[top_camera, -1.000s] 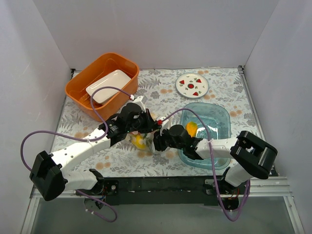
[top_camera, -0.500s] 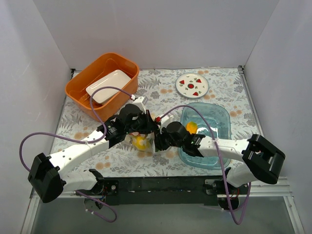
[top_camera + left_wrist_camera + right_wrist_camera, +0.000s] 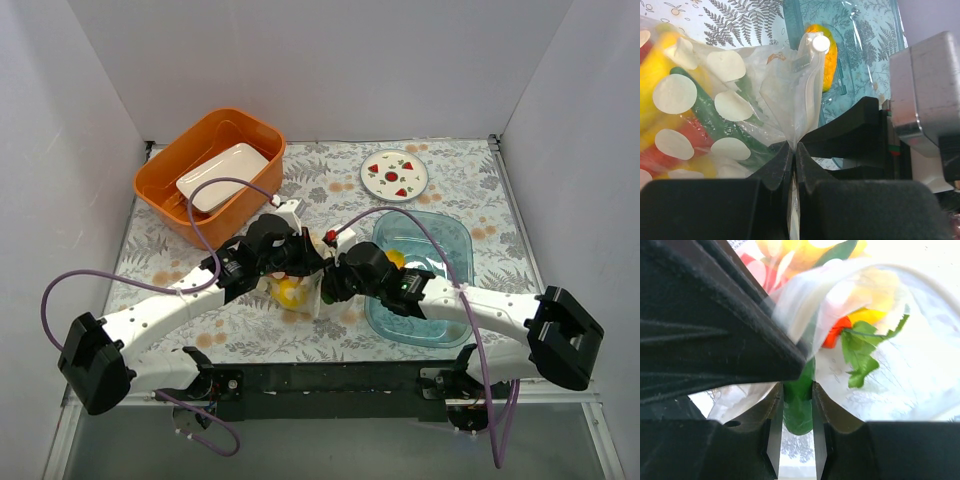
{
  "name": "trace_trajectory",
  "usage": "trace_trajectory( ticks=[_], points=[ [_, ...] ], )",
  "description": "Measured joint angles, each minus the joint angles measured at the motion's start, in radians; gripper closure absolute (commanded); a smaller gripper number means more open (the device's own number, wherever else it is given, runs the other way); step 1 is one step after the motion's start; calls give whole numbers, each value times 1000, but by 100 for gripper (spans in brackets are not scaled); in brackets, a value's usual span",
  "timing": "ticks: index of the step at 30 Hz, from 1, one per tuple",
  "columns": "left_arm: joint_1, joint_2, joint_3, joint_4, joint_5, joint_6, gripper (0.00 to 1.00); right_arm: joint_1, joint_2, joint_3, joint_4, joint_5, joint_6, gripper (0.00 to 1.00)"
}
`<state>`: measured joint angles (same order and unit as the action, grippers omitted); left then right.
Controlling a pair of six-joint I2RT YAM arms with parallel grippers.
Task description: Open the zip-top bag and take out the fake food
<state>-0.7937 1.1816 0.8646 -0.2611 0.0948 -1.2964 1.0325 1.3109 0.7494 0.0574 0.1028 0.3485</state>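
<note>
The zip-top bag, clear with white dots, lies mid-table between both grippers. In the left wrist view the bag holds yellow, red and green fake food. My left gripper is shut on a pinched fold of the bag's plastic near its mouth. My right gripper is at the bag's mouth, shut on a long green piece of fake food. Yellow, orange and leafy green pieces show behind it. An orange-yellow piece lies in the clear blue tray.
An orange bin holding a white dish stands at the back left. A round white plate with printed strawberries sits at the back right. The blue tray is right of the bag, under my right forearm.
My right arm has stretched out, its elbow swinging right and down, while its gripper stays at the bag's mouth. My left gripper and the bag have hardly moved.
</note>
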Motion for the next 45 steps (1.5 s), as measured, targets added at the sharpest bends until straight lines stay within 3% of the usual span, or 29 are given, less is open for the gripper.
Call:
trace_trajectory(
  ticks=[15, 24, 31, 37, 45],
  points=[
    [0, 35, 0, 5, 2, 10, 100, 0, -64, 59, -227, 78, -24, 89],
    [-1, 100, 29, 24, -11, 5, 100, -1, -32, 247, -428, 66, -35, 89],
    [-1, 121, 32, 30, -51, -10, 100, -1, -36, 270, -544, 55, -25, 89],
    [-1, 138, 45, 40, -69, -16, 100, -1, -81, 265, -578, 56, -11, 78],
    [-1, 139, 47, 55, -58, -20, 100, -16, -37, 209, -464, 76, 30, 64]
  ],
)
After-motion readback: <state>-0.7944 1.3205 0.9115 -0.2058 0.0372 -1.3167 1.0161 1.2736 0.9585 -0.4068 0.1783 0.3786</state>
